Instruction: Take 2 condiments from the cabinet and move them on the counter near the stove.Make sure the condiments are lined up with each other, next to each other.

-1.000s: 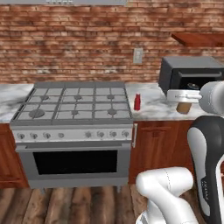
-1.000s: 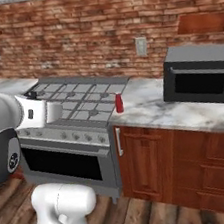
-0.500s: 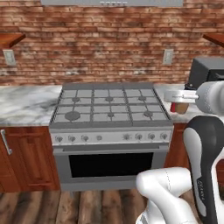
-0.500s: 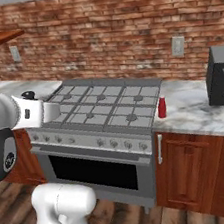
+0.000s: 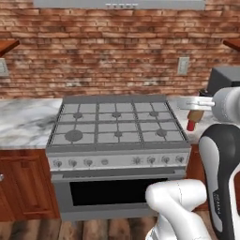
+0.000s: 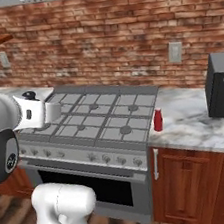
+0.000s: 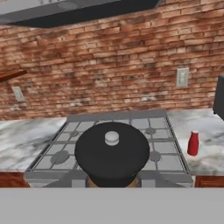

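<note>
a: the whole picture is being shifted since the earlier frames. the base is being driven, so the stove [image 5: 118, 140] is now being seen in the middle of the left base view, and the microwave [image 6: 223, 92] is being pushed over to the right edge.

b: and what is being held?

a: the brown shaker [image 7: 112, 154] is being held by the gripper [image 5: 196, 104]. the pincer is being kept closed tight on it. in the hand view its dark round top with a small pale knob is being seen very close up, in front of the burners.

b: where is the shaker being seen from the base?

a: in the left base view a bit of brown is being seen under the white hand, up in the air over the right edge of the stove. in the right base view the hand is being seen at the left, in front of the stove's left side.

b: and the red bottle [image 6: 157, 120]?

a: it is being left standing upright on the marble counter [image 6: 196, 122], just beside the right side of the stove. it is being seen apart from the shaker, lower down and not touched by the hand.
</note>
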Tool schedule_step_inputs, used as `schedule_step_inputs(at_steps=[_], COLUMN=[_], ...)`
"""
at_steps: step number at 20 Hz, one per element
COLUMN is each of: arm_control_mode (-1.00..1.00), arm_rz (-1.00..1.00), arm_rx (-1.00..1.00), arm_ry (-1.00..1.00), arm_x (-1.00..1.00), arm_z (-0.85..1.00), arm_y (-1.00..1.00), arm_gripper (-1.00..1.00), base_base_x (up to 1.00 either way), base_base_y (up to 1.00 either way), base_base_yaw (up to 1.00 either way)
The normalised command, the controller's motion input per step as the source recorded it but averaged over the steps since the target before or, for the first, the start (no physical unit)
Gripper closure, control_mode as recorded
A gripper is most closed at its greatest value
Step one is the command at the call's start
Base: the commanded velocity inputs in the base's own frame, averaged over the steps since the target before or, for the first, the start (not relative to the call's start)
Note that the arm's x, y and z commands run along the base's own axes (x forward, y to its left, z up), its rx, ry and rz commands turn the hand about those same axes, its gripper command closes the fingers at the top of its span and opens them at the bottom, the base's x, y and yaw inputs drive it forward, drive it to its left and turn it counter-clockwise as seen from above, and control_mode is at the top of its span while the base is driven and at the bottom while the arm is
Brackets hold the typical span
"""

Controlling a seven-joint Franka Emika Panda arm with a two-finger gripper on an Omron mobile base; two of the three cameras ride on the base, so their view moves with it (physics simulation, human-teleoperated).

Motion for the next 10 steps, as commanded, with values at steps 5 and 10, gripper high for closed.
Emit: schedule_step_inputs(at_steps=[5,10], arm_control_mode=[1.0,1.0], arm_rz=[0.0,0.0], arm_rx=[0.0,0.0], arm_ry=[0.0,0.0], arm_x=[0.0,0.0], arm_z=[0.0,0.0], arm_y=[0.0,0.0], arm_gripper=[1.0,1.0], base_base_x=[0.5,0.09], base_base_y=[-0.39,-0.61], base_base_yaw=[0.0,0.0])
